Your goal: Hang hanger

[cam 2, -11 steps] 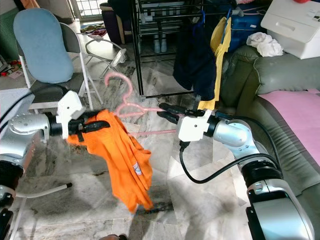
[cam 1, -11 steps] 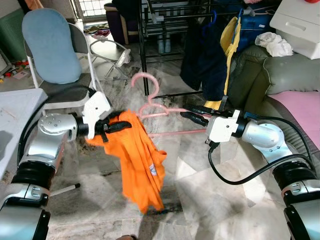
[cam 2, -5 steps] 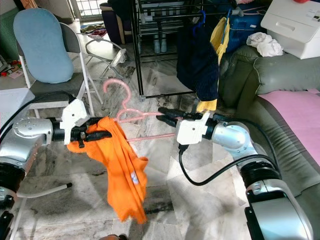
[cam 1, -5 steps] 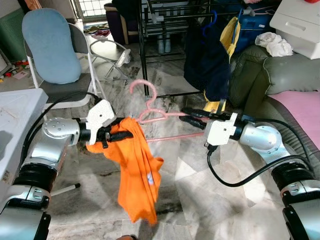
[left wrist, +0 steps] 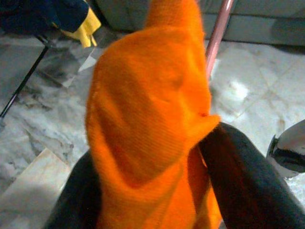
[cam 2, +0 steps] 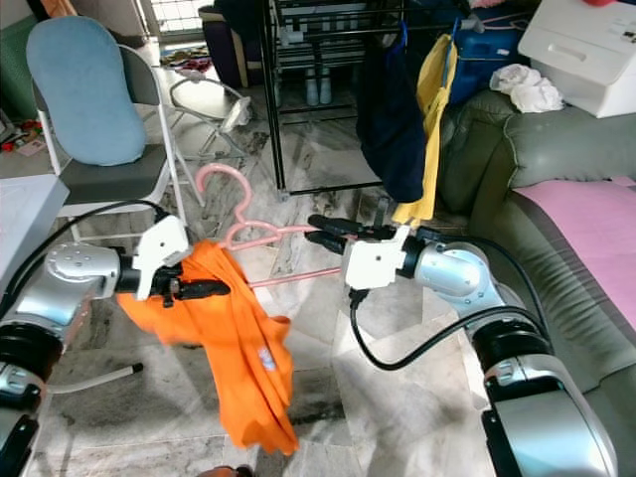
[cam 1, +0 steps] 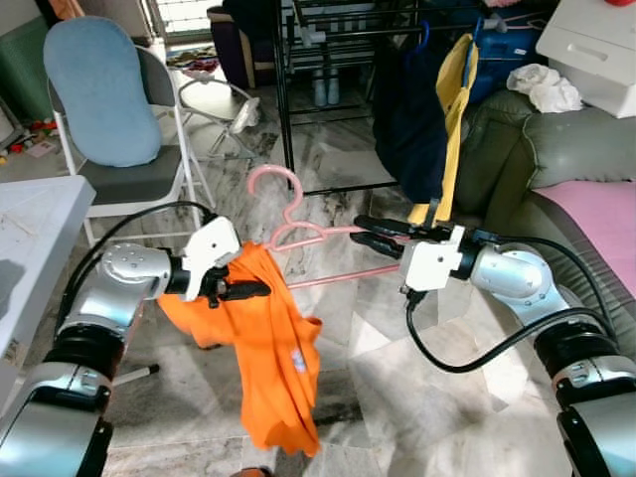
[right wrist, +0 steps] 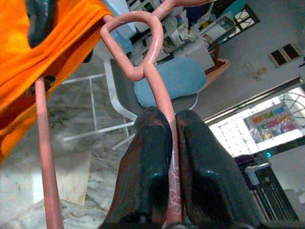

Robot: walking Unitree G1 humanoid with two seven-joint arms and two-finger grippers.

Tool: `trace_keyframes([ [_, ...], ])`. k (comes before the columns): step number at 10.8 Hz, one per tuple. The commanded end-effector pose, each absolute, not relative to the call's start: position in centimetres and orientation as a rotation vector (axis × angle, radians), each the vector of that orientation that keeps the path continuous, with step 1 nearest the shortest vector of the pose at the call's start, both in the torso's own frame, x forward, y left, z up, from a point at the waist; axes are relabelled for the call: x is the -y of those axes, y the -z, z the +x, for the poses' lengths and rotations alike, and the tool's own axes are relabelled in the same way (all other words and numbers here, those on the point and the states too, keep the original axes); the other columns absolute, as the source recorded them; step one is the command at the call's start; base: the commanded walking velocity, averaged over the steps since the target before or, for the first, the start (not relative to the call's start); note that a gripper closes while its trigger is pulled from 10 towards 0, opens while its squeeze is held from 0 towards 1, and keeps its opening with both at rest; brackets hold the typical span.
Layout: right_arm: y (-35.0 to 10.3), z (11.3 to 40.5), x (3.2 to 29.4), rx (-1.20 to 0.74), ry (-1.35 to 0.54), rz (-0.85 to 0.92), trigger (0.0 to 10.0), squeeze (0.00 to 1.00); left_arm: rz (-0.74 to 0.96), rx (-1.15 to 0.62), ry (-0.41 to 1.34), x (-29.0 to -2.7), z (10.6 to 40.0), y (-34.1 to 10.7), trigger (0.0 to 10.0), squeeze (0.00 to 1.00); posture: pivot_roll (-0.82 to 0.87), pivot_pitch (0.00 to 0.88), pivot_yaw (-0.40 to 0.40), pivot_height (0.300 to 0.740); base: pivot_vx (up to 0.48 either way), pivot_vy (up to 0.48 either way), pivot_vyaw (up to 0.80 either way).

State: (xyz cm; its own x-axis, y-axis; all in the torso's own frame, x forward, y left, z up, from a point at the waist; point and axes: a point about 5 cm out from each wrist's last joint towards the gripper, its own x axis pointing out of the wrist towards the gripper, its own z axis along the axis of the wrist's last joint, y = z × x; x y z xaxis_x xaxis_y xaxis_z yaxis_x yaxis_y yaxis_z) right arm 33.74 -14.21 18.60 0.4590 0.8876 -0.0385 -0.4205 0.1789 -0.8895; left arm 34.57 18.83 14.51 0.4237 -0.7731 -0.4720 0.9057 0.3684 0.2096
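Above the marble floor (cam 1: pixel 397 378), right hand (cam 1: pixel 366 231) clamping pink hanger (cam 1: pixel 298 235), left hand (cam 1: pixel 248 289) open around orange shirt (cam 1: pixel 268 348), label (cam 1: pixel 298 362) unreadable.

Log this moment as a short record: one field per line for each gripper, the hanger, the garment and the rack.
left gripper: open around orange shirt, fingers apart on either side of the cloth
right gripper: shut on pink hanger, clamping one shoulder arm
pink hanger: held in the air between both arms, hook pointing up, not on the rack
orange shirt: bunched over the hanger's left end, rest hanging toward the floor
clothes rack: behind, black, dark and yellow garments already hung
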Motion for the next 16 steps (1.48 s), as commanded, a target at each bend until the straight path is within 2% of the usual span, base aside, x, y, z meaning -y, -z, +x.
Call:
trace_keyframes([
  [1,-22.1,34.3,13.7,0.74,-0.87,-0.924,10.0,0.0,0.472,-0.37,1.146,-18.2,34.2,-13.3,0.0,0.0,-0.03,0.077,0.053,0.74,0.0,0.0,0.0],
  [9,-21.0,34.2,14.0,0.693,-0.891,-0.94,10.0,0.0,0.532,-0.315,1.135,-19.7,35.0,-15.9,0.0,0.0,-0.03,0.076,0.048,0.74,0.0,0.0,0.0],
  [14,-20.6,34.6,13.7,0.623,-0.924,-0.884,10.0,0.0,0.531,-0.321,1.159,-19.4,34.9,-15.7,0.0,0.0,-0.02,0.075,0.046,0.74,0.0,0.0,0.0],
  [15,-20.8,34.8,13.6,0.607,-0.925,-0.841,10.0,1.0,0.528,-0.309,1.148,-19.3,35.0,-15.7,0.0,0.0,-0.02,0.072,0.048,0.74,0.0,0.0,0.0],
  [16,-20.9,35.0,13.7,0.585,-0.93,-0.814,10.0,1.0,0.52,-0.303,1.142,-19.3,35.1,-15.7,0.0,0.0,-0.02,0.071,0.05,0.74,0.0,0.0,0.0],
])
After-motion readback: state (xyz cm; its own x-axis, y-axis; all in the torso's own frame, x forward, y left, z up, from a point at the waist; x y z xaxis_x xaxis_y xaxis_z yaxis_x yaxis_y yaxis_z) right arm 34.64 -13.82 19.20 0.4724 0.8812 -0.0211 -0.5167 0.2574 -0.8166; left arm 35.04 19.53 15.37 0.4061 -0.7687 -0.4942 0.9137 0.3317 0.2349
